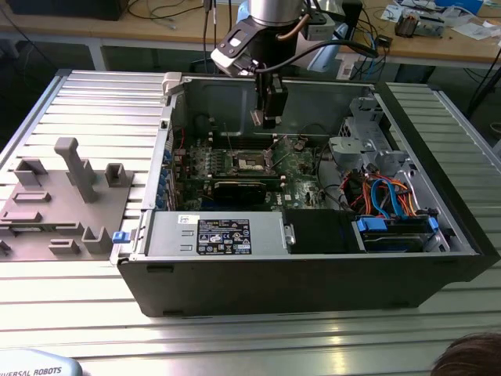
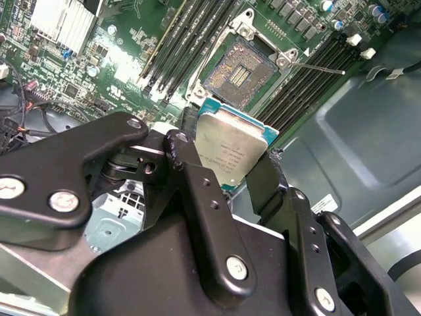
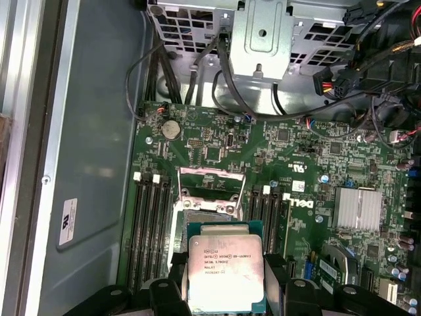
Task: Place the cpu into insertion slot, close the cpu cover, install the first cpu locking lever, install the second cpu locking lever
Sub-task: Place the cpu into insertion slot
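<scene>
My gripper hangs inside the open computer case, above the green board. It is shut on the cpu, a flat square chip with a silver top, held by two opposite edges between the black fingers. In the first wrist view the cpu sits just short of the insertion slot, apart from it. The slot lies bare with its contact field showing. The cpu cover stands raised off the slot. A thin locking lever sticks out beside the slot.
Black memory slots flank the socket on both sides. A long black card, a power supply, a drive cage and coloured cables crowd the case. A grey parts fixture stands at the exterior view's left.
</scene>
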Controlling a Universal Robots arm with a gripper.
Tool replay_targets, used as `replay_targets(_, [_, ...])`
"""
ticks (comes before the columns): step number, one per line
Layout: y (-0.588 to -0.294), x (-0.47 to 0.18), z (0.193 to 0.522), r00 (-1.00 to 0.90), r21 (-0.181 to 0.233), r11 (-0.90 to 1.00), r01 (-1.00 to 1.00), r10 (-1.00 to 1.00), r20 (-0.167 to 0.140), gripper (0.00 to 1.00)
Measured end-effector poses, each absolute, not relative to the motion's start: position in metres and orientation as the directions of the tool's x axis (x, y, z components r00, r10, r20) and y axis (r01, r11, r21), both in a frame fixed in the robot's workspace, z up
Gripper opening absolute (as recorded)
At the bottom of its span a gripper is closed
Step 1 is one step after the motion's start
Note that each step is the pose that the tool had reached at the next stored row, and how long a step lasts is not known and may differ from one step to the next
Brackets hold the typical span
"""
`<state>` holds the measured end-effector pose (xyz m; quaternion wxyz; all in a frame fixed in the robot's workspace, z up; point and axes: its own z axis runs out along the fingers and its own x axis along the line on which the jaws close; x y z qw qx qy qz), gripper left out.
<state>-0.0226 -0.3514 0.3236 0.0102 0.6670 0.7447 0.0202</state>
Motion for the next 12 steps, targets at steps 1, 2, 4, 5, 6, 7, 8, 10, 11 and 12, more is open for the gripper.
replay_targets(1, [-0.3514, -0.0226, 0.3236, -0.108, 0.044, 0.108, 0.993, 0.994, 0.012, 0.55])
replay_targets(2, [-0.3514, -0.0225, 0.3236, -0.106, 0.044, 0.105, 0.993, 0.994, 0.012, 0.55])
replay_targets(4, [-0.3514, -0.0225, 0.3236, -0.103, 0.044, 0.103, 0.994, 0.995, 0.012, 0.55])
replay_targets(5, [-0.3514, -0.0225, 0.3235, -0.101, 0.044, 0.100, 0.994, 0.995, 0.012, 0.55])
replay_targets(6, [-0.3514, -0.0225, 0.3235, -0.100, 0.044, 0.099, 0.994, 0.995, 0.012, 0.55])
replay_targets(7, [-0.3514, -0.0226, 0.3235, -0.097, 0.044, 0.096, 0.994, 0.995, 0.012, 0.55])
replay_targets(8, [-0.3514, -0.0225, 0.3234, -0.094, 0.044, 0.094, 0.995, 0.995, 0.012, 0.55])
replay_targets(10, [-0.3514, -0.0225, 0.3234, -0.089, 0.044, 0.089, 0.995, 0.996, 0.012, 0.55])
replay_targets(11, [-0.3514, -0.0226, 0.3233, -0.088, 0.044, 0.087, 0.995, 0.996, 0.012, 0.55])
replay_targets(12, [-0.3514, -0.0225, 0.3233, -0.086, 0.044, 0.086, 0.995, 0.996, 0.012, 0.55])
